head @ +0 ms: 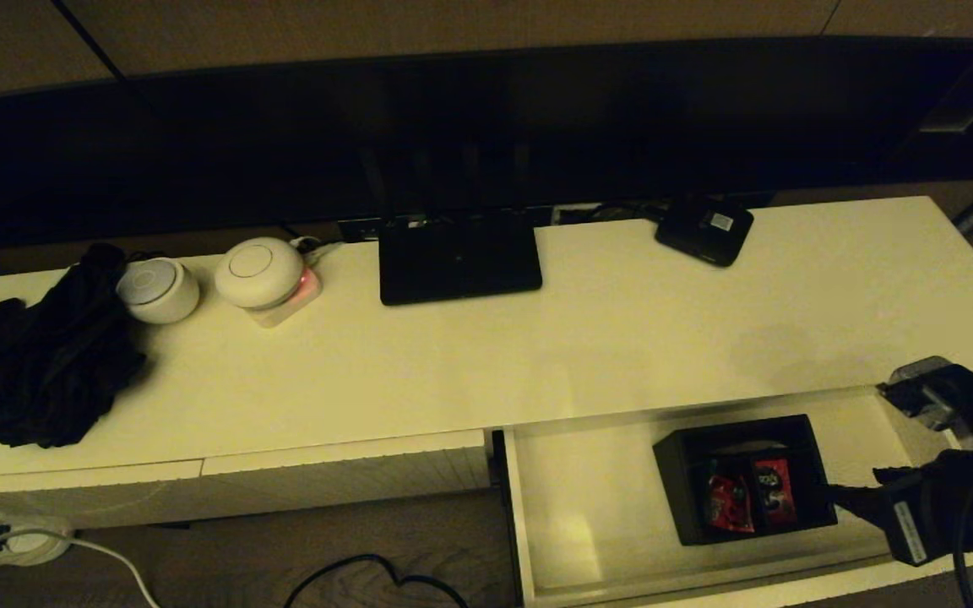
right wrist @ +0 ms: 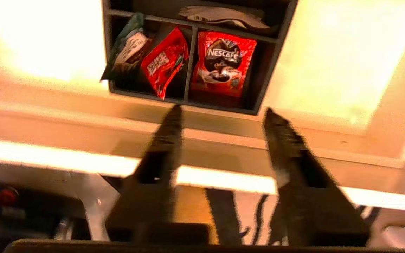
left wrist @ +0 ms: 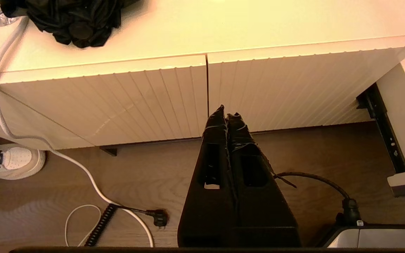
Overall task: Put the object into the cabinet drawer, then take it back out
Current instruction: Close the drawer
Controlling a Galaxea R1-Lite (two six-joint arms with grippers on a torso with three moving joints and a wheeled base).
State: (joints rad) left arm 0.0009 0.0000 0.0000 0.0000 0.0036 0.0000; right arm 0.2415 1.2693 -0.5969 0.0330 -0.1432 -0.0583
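Black box [head: 744, 477] w/ dividers sits in the open cream drawer [head: 596, 523], red packets [right wrist: 223, 63] inside. Right gripper [right wrist: 222, 114] hangs just beside the box, fingers half open, holding nothing. Left gripper [left wrist: 227, 114] is pinched closed, low by the ribbed fronts [left wrist: 118, 102]. Flat black router [head: 459, 257] & round white things [head: 258, 272] sit up top
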